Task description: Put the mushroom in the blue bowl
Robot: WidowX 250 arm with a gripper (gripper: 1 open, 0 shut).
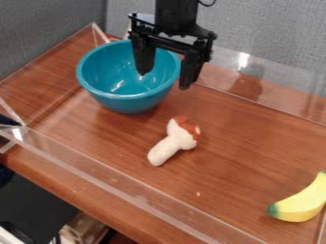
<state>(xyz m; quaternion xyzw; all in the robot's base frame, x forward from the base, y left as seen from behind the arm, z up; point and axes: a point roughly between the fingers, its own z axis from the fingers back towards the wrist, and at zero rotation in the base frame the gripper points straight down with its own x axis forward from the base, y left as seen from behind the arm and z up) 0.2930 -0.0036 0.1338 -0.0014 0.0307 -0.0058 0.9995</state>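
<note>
The mushroom (174,141) lies on its side on the wooden table, cream stem toward the front left and reddish-brown cap toward the back right. The blue bowl (128,78) stands upright at the back left, and I see nothing in it. My gripper (170,69) hangs just above and to the right of the bowl's rim, behind the mushroom. Its dark fingers (192,69) are spread apart with nothing between them, so it is open.
A yellow banana (302,200) lies at the front right corner. Clear acrylic walls (102,186) border the table along the front, the left and the back. Bare wood lies between the mushroom and the banana.
</note>
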